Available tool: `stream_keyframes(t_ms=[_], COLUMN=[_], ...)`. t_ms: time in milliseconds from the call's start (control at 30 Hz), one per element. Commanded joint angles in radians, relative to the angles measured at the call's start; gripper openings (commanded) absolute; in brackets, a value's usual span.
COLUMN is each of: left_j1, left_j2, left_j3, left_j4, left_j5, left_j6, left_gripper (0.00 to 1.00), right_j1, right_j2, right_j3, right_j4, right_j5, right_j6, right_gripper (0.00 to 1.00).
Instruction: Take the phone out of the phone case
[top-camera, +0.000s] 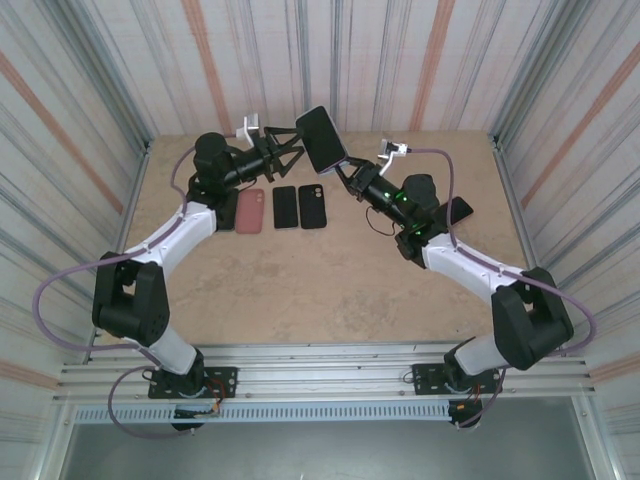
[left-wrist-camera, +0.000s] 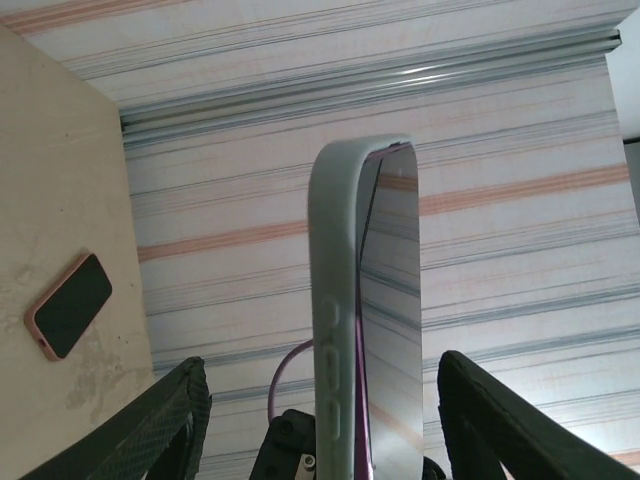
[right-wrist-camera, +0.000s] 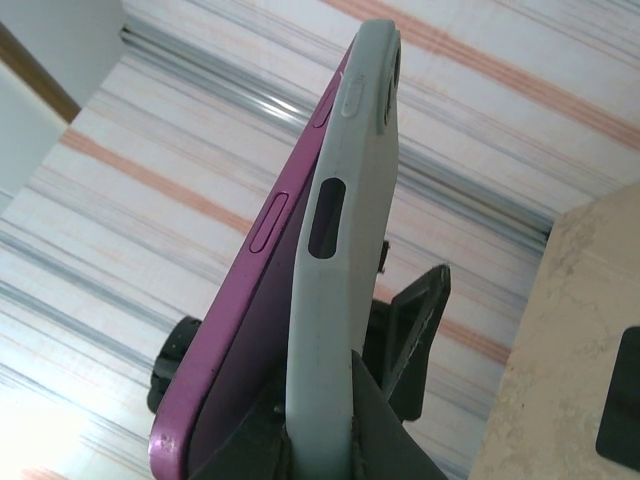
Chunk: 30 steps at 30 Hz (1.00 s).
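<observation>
Phone: you can see the purple phone (right-wrist-camera: 250, 330) sticking out along one side of the grey phone case (right-wrist-camera: 335, 250), held up in the air above the table (top-camera: 330, 290).
Right gripper (right-wrist-camera: 320, 445): squeezed tight on the bottom end of the case.
Left gripper (top-camera: 295, 148): its jaws are wide, with one finger (left-wrist-camera: 165, 425) on each side of the case, not touching it.
Table: a pink phone (top-camera: 249, 210) lies flat.

I'm looking at a beige, mottled bench (top-camera: 330, 290). Toward its far side a row of things lies flat: a dark item (top-camera: 228, 213), partly hidden, a pink-cased phone (top-camera: 250, 210) just beside it, then a black phone (top-camera: 285, 207) and a second black phone (top-camera: 313, 206) close together. A dark slab (top-camera: 461, 209) lies well apart, off to the right.
</observation>
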Motion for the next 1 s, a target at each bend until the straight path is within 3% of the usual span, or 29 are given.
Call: stream_keyframes(t_ms=[0, 233, 400, 633, 967], left_j1=[0.002, -0.024, -0.107, -0.23, -0.293], left_j2=[-0.068, -0.173, -0.237, -0.227, -0.172], left_j3=[0.012, -0.022, -0.093, -0.036, -0.024], left_j4=[-0.051, -0.16, -0.127, -0.127, -0.092], left_j5=[-0.033, -0.126, -0.252, -0.365, -0.49], left_j6=[0.035, -0.009, -0.117, -0.179, -0.251], left_gripper=[0.64, 0.66, 0.66, 0.65, 0.6], right_j1=[0.009, 0.012, 0.02, 0.04, 0.08], right_j2=[0.016, 0.035, 0.073, 0.113, 0.123], right_j3=[0.022, 0.012, 0.004, 0.014, 0.021], right_j4=[0.134, 0.182, 0.276, 0.346, 0.366], right_j5=[0.068, 0.187, 0.259, 0.318, 0.352], right_j6=[0.002, -0.054, -0.062, -0.122, -0.154], right_gripper=[0.0, 0.01, 0.01, 0.01, 0.01])
